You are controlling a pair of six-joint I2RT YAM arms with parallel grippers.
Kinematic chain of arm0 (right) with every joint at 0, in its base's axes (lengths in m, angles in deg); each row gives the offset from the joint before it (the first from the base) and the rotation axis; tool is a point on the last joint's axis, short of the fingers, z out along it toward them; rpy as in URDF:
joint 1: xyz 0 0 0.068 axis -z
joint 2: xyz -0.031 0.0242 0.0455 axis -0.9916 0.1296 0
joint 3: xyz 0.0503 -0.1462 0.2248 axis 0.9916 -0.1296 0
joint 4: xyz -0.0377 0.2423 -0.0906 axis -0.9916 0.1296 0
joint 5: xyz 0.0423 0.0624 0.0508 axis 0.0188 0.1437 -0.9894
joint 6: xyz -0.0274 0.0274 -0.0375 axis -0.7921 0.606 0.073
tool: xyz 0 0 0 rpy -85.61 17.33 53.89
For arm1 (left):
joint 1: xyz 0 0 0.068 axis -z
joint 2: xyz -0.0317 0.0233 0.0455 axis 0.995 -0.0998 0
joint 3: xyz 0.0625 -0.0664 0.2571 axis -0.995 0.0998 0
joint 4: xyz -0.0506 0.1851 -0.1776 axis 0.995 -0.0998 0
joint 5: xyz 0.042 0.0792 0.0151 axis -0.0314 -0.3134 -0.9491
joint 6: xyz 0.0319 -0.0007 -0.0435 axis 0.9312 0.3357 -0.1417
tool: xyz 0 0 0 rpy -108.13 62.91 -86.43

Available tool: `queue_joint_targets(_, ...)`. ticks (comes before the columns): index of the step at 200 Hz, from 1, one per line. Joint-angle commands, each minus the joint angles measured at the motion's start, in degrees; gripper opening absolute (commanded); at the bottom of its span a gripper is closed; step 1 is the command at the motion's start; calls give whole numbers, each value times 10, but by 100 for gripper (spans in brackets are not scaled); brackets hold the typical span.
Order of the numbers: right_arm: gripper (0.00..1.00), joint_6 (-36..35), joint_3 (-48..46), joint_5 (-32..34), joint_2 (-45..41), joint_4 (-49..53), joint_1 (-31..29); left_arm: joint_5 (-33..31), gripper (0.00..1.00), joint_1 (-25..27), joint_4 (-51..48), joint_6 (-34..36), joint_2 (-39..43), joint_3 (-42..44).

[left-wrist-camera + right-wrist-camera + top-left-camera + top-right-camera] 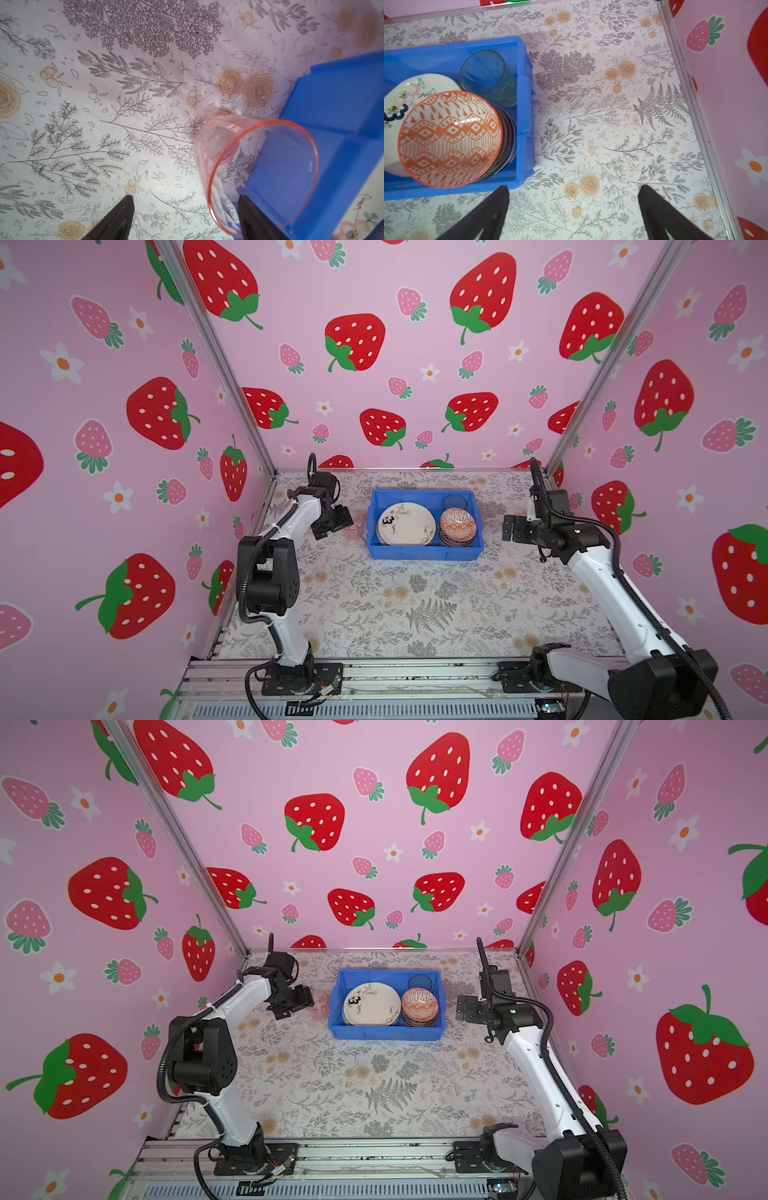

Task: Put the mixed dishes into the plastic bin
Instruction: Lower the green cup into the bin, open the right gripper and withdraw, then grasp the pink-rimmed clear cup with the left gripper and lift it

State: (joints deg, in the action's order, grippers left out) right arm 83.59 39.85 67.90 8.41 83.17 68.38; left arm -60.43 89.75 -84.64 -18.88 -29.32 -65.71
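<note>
The blue bin [424, 553] sits toward the back of the flowered bench [415, 605], and most of the dishes are already in it. In its left half lies a stack of plates with the cream "3" plate [405, 526] on top. In its right half is a nest of bowls, the orange bowl [458, 524] uppermost with dark rims showing under it. In the bin's back right corner, behind the bowls, a teal tumbler [488, 76] stands upright. One piece is outside: the pink tumbler [353, 526] stands mouth up on the bench just beside the bin's left wall, so near that in the left wrist view its rim overlaps the blue plastic. The left fingers [118, 216] are at that tumbler, spread apart and not clamped on it. One hangs at the mouth on the bin's side, and the other is well clear of the pink wall, over bare bench. Whether the nearer finger touches the rim I cannot tell. To the bin's right and apart from it, the right fingers [660, 209] are splayed wide over bare bench with nothing between them.
</note>
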Motion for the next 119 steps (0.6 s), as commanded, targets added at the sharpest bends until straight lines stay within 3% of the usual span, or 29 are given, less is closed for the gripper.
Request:
queue_joint_targets(1,99,-9,-16,3,-21,14,7,-31,77,1,-15,-2,-10,-47)
queue_joint_targets(119,99,2,-60,-27,-65,24,15,-14,49,14,-22,14,-60,-102)
